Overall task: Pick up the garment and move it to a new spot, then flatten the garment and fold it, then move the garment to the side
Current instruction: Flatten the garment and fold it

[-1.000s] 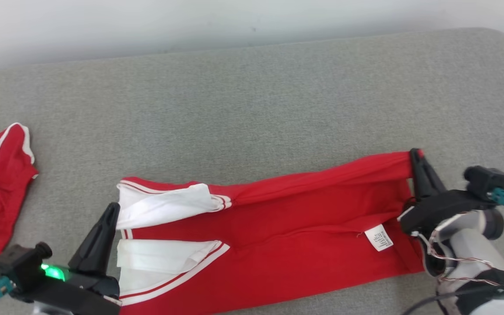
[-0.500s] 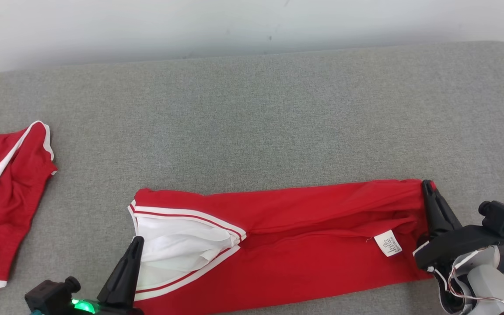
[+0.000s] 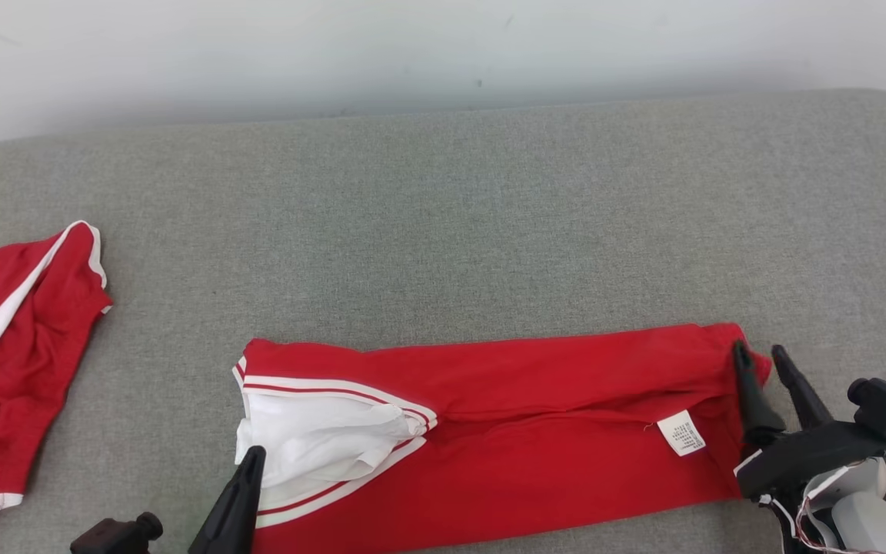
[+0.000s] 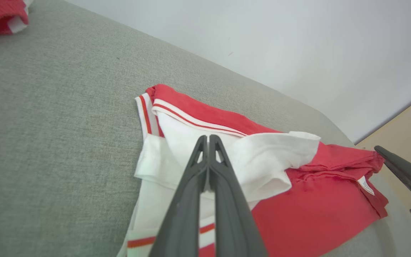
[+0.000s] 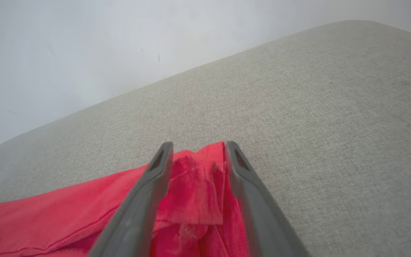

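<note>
Red clothes, two: garment (image 3: 535, 438), shirt (image 3: 20, 362).

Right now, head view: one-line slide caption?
Red garment lies folded on the grey surface; right gripper open at its right end, left gripper shut at the white fabric.

The red cloth garment (image 3: 551, 446) looks soft, matt and finely knitted, its small white label (image 3: 681, 432) thin and smooth. The grey upholstered table (image 3: 443, 215) wears a coarse, matt woven fabric. The right gripper (image 3: 757, 348) has long dark fingers (image 5: 134, 210) of smooth, matt plastic. The white wall (image 3: 412, 54) is smooth and dull.
</note>
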Available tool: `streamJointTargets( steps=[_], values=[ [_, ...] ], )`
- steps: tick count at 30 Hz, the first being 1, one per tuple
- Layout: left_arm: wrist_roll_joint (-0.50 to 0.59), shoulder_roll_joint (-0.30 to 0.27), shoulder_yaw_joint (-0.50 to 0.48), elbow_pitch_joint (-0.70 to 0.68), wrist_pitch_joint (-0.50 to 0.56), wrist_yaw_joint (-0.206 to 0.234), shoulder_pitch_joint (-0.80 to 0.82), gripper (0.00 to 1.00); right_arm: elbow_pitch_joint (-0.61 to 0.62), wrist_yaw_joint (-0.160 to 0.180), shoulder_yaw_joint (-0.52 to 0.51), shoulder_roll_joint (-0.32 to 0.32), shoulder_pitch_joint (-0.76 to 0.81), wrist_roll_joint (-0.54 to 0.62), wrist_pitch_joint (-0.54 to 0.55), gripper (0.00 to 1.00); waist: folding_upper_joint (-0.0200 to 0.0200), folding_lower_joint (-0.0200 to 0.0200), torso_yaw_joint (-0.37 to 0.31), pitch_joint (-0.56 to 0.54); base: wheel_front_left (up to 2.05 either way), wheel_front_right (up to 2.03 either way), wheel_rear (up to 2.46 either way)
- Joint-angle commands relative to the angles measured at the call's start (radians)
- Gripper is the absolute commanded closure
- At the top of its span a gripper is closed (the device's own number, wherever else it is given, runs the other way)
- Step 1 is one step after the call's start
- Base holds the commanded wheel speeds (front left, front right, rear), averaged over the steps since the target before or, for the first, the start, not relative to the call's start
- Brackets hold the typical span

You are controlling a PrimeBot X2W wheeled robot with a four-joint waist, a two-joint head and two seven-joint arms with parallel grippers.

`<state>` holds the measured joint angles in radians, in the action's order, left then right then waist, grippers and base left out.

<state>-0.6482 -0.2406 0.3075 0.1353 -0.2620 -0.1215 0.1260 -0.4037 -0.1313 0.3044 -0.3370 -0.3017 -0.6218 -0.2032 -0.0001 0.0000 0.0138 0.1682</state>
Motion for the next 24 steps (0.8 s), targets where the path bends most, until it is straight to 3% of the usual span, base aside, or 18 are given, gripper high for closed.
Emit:
streamJointTargets(
  steps=[1, 6, 7, 8, 9, 24],
  values=[
    [0.009, 0.005, -0.002, 0.010, -0.004, -0.003, -0.018, 1.00, 0.008, 0.001, -0.006, 0.002, 0.017, -0.004, -0.002, 0.00, 0.0001, 0.0000, 0.003, -0.006, 0.00, 0.00, 0.00],
    [0.033, 0.020, 0.010, 0.036, -0.004, -0.006, -0.023, 1.00, 0.028, 0.001, -0.030, 0.008, 0.037, -0.007, -0.006, 0.00, 0.0001, 0.0000, 0.009, -0.019, 0.00, 0.00, 0.00],
    [0.039, 0.024, 0.009, 0.039, -0.004, -0.007, -0.021, 0.75, 0.031, 0.001, -0.034, 0.009, 0.041, -0.005, -0.005, 0.00, 0.0001, 0.0000, 0.011, -0.021, 0.00, 0.00, 0.00],
    [0.047, 0.027, 0.005, 0.039, -0.004, -0.007, -0.020, 0.33, 0.034, 0.001, -0.038, 0.009, 0.044, -0.003, -0.005, 0.00, 0.0001, 0.0000, 0.013, -0.023, 0.00, 0.00, 0.00],
    [0.053, 0.030, 0.001, 0.040, -0.004, -0.007, -0.022, 0.00, 0.037, 0.001, -0.042, 0.011, 0.048, -0.003, -0.006, 0.00, 0.0001, 0.0000, 0.015, -0.024, 0.00, 0.00, 0.00],
    [0.187, 0.086, -0.125, 0.002, -0.004, -0.004, -0.058, 0.00, 0.025, 0.001, -0.144, 0.046, 0.057, 0.096, 0.001, 0.00, 0.0001, 0.0000, 0.041, -0.066, 0.00, 0.00, 0.00]
  ],
)
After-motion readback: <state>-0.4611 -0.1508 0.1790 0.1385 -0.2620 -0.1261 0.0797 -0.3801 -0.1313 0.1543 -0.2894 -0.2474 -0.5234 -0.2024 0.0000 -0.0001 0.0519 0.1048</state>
